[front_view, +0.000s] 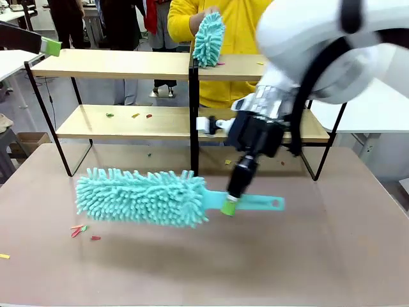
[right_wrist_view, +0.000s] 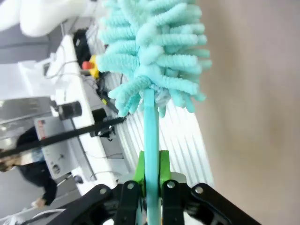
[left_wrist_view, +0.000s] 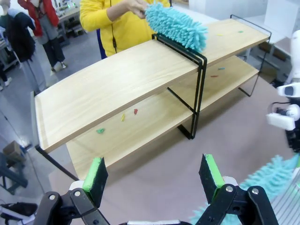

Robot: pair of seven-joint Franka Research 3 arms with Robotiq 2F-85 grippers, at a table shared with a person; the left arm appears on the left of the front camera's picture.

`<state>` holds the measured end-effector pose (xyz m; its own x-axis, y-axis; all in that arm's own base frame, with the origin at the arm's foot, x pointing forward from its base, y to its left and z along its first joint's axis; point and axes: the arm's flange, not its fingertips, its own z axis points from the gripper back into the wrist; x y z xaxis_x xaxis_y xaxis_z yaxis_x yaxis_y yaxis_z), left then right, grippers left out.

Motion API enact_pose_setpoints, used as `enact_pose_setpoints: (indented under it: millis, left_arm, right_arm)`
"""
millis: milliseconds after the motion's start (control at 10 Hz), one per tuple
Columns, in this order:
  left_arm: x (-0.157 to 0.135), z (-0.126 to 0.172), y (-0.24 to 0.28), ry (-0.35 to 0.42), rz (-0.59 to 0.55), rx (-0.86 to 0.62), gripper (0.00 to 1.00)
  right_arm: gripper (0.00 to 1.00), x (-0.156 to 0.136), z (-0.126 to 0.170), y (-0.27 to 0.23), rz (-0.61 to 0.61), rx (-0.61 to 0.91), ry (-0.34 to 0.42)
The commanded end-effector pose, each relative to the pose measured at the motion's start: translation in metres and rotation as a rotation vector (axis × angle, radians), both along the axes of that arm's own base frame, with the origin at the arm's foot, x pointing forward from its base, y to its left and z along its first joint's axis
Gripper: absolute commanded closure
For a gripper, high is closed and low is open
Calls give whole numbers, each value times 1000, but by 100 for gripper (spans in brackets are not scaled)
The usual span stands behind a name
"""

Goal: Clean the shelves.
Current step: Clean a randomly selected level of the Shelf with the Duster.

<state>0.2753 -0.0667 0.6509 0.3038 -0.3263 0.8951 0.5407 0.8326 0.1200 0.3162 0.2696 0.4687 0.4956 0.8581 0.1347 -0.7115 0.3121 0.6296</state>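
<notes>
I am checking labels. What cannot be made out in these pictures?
- Front view: right end of the shelves, hidden behind the right arm.
- Front view: scraps on the lower board, too small to identify.
- Left wrist view: robot's duster, blurred, cut off by the right edge.
- Right wrist view: duster handle end, hidden below the right gripper.

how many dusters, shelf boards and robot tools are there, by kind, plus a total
teal dusters: 2 (one gripped by the right tool, one in the person's hand)
wooden boards of the shelves: 4
tools: 2 (the left tool is open)
total: 8
</notes>
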Motion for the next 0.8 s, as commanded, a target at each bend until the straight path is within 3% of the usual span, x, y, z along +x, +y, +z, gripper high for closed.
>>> enact_pose_setpoints:
  millis: [0,200,400,600,700]
  left_arm:
    - [-1,-3,0,-2,5,-8,0]
    - [-1,-3,0,-2,5,-8,0]
    - [-1,-3,0,-2,5,-8,0]
    - [-1,-3,0,-2,5,-8,0]
    - [-1,-3,0,-2,5,-8,0]
  right_arm:
    - [100,-77,39,-70,-32,59,-80]
    - [100,-123,80,-139,-214,159,-198]
    - [100,-153,123,-182,-290,331,-351]
    - [100,-188,186,-234,-422,424,-646]
    - [100,-199,205,-251,-466,374,-774]
